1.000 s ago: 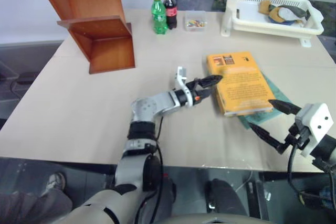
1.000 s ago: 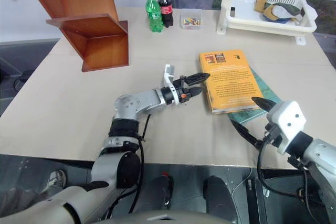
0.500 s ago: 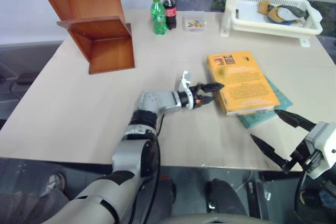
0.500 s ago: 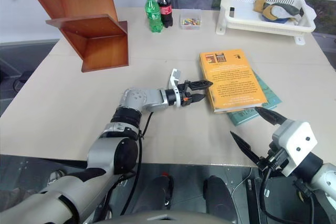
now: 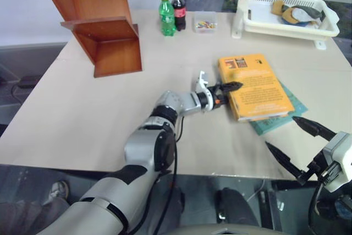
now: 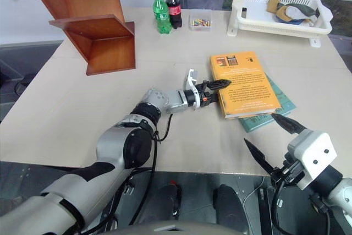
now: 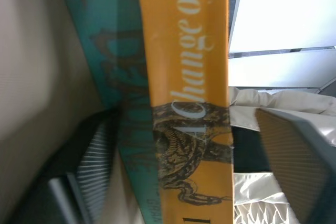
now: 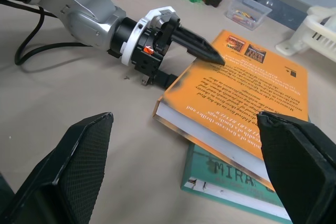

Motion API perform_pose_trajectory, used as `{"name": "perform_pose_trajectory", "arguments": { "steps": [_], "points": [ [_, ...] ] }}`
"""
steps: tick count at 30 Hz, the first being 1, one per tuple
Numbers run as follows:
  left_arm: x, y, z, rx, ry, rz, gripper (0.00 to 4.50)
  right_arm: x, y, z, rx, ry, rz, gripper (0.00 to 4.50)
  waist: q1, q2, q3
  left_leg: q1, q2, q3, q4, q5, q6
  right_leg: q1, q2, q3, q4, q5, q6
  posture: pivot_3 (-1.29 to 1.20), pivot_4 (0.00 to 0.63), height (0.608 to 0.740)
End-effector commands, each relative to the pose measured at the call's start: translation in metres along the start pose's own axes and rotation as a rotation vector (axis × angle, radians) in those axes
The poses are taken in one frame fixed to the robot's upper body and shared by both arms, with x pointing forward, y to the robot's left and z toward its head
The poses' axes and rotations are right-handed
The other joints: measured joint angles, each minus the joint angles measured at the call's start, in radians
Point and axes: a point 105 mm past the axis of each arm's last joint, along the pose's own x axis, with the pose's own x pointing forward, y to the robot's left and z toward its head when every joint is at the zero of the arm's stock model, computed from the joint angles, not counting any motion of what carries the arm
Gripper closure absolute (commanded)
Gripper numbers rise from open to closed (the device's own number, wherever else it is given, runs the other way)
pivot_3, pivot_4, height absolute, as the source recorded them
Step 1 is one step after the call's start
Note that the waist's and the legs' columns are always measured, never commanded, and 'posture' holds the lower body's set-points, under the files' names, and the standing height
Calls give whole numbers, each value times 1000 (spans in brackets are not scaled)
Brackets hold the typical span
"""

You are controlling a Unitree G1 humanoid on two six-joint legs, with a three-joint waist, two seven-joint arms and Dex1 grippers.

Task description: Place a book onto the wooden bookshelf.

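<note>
- The book (image 5: 253,85) lies flat on the table (image 5: 110,119), stacked on a thinner teal book (image 5: 286,115), at about 2 o'clock from table centre.
- The left gripper (image 5: 228,90) straddles the spine edge, one finger over the cover, one below; whether it is fully clamped cannot be told.
- The book's long axis runs 12 to 6, crosswise to the jaws, which enter from 9 o'clock.
- The right gripper (image 5: 300,146), jaws wide apart, hangs above the near right part of the table, farther from the book than the left.
- The wooden bookshelf (image 5: 99,26) stands well apart at 10 o'clock.
</note>
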Motion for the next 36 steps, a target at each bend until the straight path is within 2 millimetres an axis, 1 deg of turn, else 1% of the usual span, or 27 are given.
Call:
{"name": "perform_pose_trajectory", "arguments": {
  "steps": [1, 2, 3, 4, 5, 9, 13, 15, 18, 19, 20, 21, 22, 23, 24, 25, 26, 28, 32, 33, 36],
  "points": [
    [1, -7, 3, -6, -6, -25, 2111, -2, 1, 13, -62, -38, -10, 0, 0, 0, 0, 0, 0, 0, 0, 0, 0, 0, 0, 0, 0, 0, 0, 0, 150, 740],
    [0, -6, 4, -14, -11, -26, 2418, -2, 1, 13, -63, -37, -11, 0, 0, 0, 0, 0, 0, 0, 0, 0, 0, 0, 0, 0, 0, 0, 0, 0, 150, 740],
    [-1, -7, 5, -22, -15, -29, 2937, -2, 2, 13, -62, -36, -12, 0, 0, 0, 0, 0, 0, 0, 0, 0, 0, 0, 0, 0, 0, 0, 0, 0, 150, 740],
    [-2, -7, 7, -24, -15, -32, 3333, -2, 2, 13, -62, -36, -13, 0, 0, 0, 0, 0, 0, 0, 0, 0, 0, 0, 0, 0, 0, 0, 0, 0, 150, 740],
    [-4, -8, 9, -26, -17, -34, 3529, -2, 2, 12, -63, -36, -13, 0, -1, 0, 0, 0, 0, 0, 0, 0, 0, 0, 0, 0, 0, 0, 0, 0, 150, 740],
    [-15, -11, 19, -47, -35, -48, 3529, 1, 1, 12, -66, -39, -9, 0, -7, 0, 0, 0, 0, 0, 0, 0, 0, 0, 0, 0, 0, 0, 1, 0, 150, 740],
    [-38, -15, 35, -48, -52, -61, 3529, 8, -1, 11, -69, -56, 14, 0, -13, 0, 0, 1, 1, 1, 0, 0, 0, 0, 1, 1, 1, 0, 1, 0, 150, 740],
    [-50, -20, 44, 11, -70, -63, 3529, 12, -1, 11, -69, -65, 27, 0, -11, 0, 0, 1, 1, 0, 0, 0, 0, 0, 1, 1, 2, 0, 1, 0, 150, 740],
    [-77, -32, 62, 248, -153, -13, 3529, 17, -3, 12, -68, -80, 43, 0, -8, 0, 0, 1, 2, 1, 0, 0, 0, -1, 1, 2, 2, 0, 0, 0, 150, 740],
    [-90, -37, 67, 381, -180, 32, 3529, 18, -3, 12, -67, -85, 50, 0, -4, 0, 0, 1, 2, 1, 0, 0, 0, -1, 0, 2, 2, 0, 0, 0, 150, 740],
    [-105, -40, 73, 597, -207, 121, 3529, 20, -3, 11, -65, -90, 60, 0, -5, 0, 0, 0, 2, 1, 0, 2, -4, -1, 0, 2, 2, 0, 0, 0, 150, 740],
    [-115, -46, 74, 793, -208, 182, 3529, 22, -3, 11, -63, -95, 69, 0, -5, -1, 0, 1, 3, 2, 0, 2, -5, -2, 1, 3, 2, 1, 0, 0, 150, 740],
    [-119, -50, 71, 918, -197, 213, 3529, 23, -4, 11, -62, -98, 74, 0, -5, -2, 0, 1, 3, 2, -1, 2, -5, -2, 1, 4, 2, 1, 0, 0, 150, 740],
    [-127, -56, 73, 1014, -201, 238, 3529, 25, -4, 10, -60, -102, 82, 0, -5, -2, -1, 2, 3, 3, -1, 2, -5, -2, 1, 4, 1, 1, 0, 0, 150, 740],
    [-144, -66, 82, 1226, -223, 313, 3529, 29, -4, 10, -58, -111, 98, 0, -1, -1, -3, 3, 3, 3, -2, 2, -5, -1, 1, 6, 1, 1, -1, 0, 150, 740],
    [-156, -83, 88, 1427, -258, 320, 3529, 33, -5, 10, -56, -120, 112, 0, -1, 1, -4, 5, 3, 4, -2, 2, -5, 1, 1, 7, 1, 1, 0, 0, 150, 740],
    [-167, -96, 93, 1619, -267, 358, 3529, 37, -5, 10, -53, -130, 126, 0, -2, 1, -3, 8, 2, 7, -3, 1, -3, 1, 1, 10, 1, 1, 0, 0, 150, 740],
    [-187, -108, 103, 1939, -192, 474, 3529, 45, -5, 10, -50, -147, 159, 0, -2, -4, -1, 10, 3, 10, -6, 0, 0, 1, 1, 13, 1, 1, 0, 0, 150, 740],
    [-220, -126, 129, 2363, 35, 739, 3529, 57, -6, 10, -48, -173, 212, 0, 3, -5, 0, 8, 4, 9, -6, 0, 0, 0, 4, 12, 0, 1, -1, 0, 150, 740],
    [-225, -132, 134, 2432, 81, 779, 3529, 60, -6, 10, -49, -179, 222, 0, 5, -5, 0, 7, 4, 8, -6, 0, 0, -1, 4, 11, 0, 1, -1, 0, 150, 740],
    [-236, -159, 151, 2557, 110, 875, 3529, 67, -6, 10, -48, -194, 247, 0, 9, -5, 0, 3, 3, 7, -3, -1, 2, -1, 3, 9, -2, 2, 0, 0, 150, 740]
  ]
}}
